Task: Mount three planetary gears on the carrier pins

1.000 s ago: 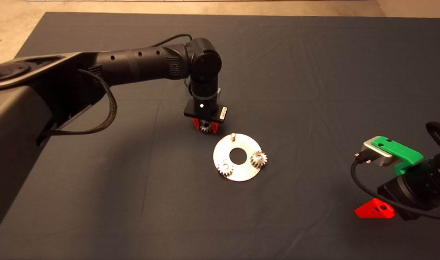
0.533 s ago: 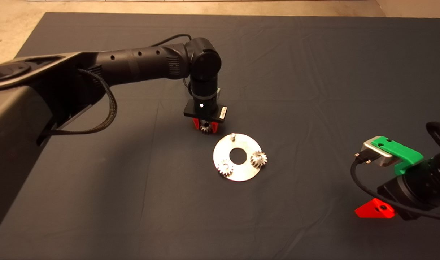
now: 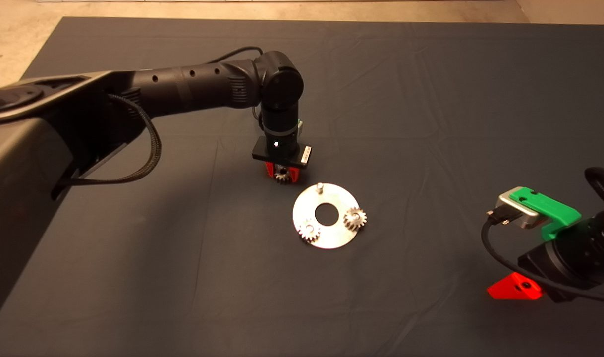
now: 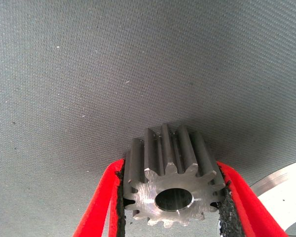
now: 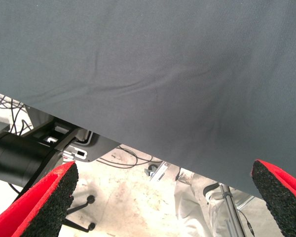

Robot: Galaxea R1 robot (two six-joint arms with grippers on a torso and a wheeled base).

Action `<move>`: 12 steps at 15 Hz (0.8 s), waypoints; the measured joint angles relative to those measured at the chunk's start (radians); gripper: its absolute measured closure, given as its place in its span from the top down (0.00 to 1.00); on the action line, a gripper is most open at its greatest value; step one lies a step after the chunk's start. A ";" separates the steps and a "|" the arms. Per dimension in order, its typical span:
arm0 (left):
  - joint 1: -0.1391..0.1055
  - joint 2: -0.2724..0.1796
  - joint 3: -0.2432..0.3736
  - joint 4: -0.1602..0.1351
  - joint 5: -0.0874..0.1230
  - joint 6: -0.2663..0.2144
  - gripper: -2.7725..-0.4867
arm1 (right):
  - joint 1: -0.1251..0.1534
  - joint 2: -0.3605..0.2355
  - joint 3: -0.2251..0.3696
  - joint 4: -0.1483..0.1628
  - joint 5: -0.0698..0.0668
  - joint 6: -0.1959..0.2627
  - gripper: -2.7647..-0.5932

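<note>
A shiny silver disc (image 3: 331, 233) with a large central hole lies on the mat. Two planetary gears sit on its pins, one at the front left (image 3: 309, 231) and one at the right (image 3: 355, 218). The far pin (image 3: 319, 187) is bare. My left gripper (image 3: 282, 175) is shut on the third gear (image 4: 170, 182), which still stands on the mat just left of and beyond the disc. The disc's edge (image 4: 281, 190) shows in the left wrist view. My right gripper (image 3: 515, 287) is open and parked at the mat's lower right edge.
In the right wrist view the mat's edge gives way to the floor, with cables, a black stand (image 5: 24, 155) and a person's leg (image 5: 200, 200).
</note>
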 joint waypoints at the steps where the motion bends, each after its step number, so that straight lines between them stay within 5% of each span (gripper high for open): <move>1: 0.000 0.001 0.000 0.000 0.002 0.000 0.19 | 0.000 0.000 0.000 0.000 0.000 0.000 0.93; 12: 0.000 -0.001 0.001 0.000 0.002 0.002 0.12 | -0.006 0.001 0.000 0.000 0.000 0.013 0.93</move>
